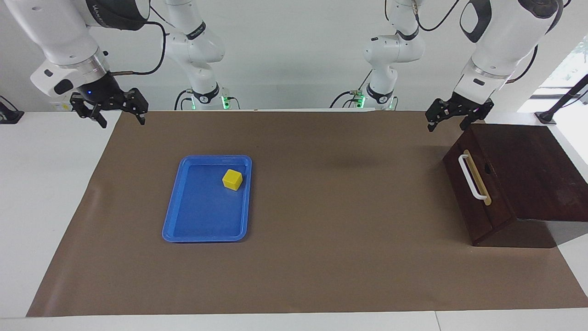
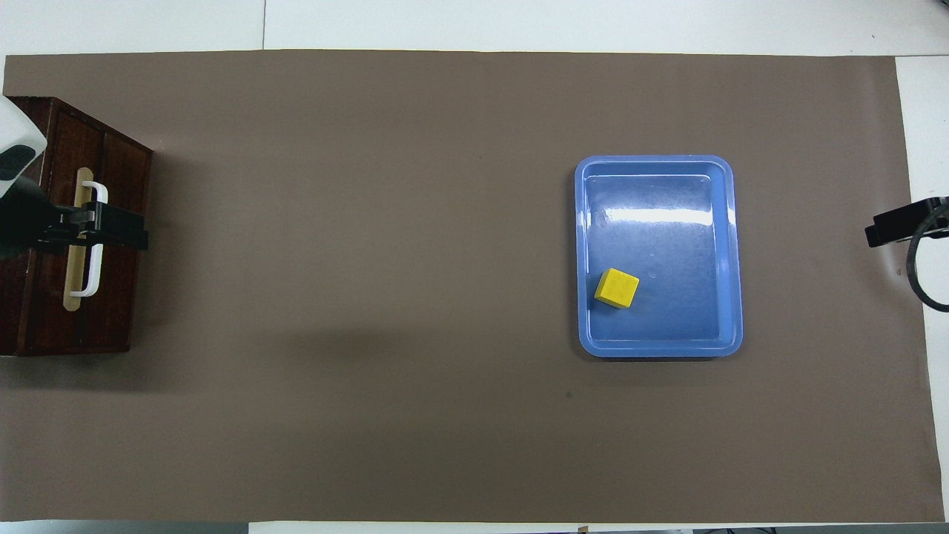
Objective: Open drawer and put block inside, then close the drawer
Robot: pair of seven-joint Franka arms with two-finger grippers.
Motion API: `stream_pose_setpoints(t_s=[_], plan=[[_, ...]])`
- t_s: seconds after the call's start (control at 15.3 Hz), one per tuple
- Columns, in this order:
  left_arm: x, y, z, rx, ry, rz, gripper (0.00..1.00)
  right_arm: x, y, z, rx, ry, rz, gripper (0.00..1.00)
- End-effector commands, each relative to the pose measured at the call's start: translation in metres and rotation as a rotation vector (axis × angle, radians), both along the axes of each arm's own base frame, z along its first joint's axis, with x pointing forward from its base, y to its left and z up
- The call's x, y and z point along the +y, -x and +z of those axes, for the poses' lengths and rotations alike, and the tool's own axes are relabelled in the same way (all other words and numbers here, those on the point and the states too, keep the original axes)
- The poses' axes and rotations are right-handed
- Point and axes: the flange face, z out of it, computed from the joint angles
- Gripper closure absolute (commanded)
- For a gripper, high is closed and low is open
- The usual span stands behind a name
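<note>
A wide stretch of bare brown paper mat covers the white bench between the two groups of things, and its long edge farthest from the robots runs free of any object. At the left arm's end sits the dark wooden box with a flat, smooth top; the dark brown wooden drawer is pushed in flush, its white bar handle mounted on a tan strip and facing the open mat. Toward the right arm's end lies a flat, glossy blue plastic tray with rounded corners and a low rim. The small bright yellow cube block rests inside it, in the part nearer the robots and on the side toward the drawer, close to the rim.

The left tool hangs raised over the middle of the box's drawer front, pointing down, fingers spread and holding nothing. The right tool hangs over the mat's edge at its own end, pointing down, likewise spread and unloaded.
</note>
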Motion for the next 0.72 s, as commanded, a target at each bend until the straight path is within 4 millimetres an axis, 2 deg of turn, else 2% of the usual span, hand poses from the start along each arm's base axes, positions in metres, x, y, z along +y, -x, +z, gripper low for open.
stream_pose_setpoints(t_s=[0.0,0.65], plan=[[0.0025,0.0058,0.0048,-0.002,0.007,0.009,0.0,0.0004,0.0006,-0.0011,-0.006,0.012,-0.015,0.0],[0.0017,0.0059,0.0048,-0.002,0.007,0.007,0.0,-0.0012,0.0005,-0.0005,-0.013,0.006,-0.028,0.0]])
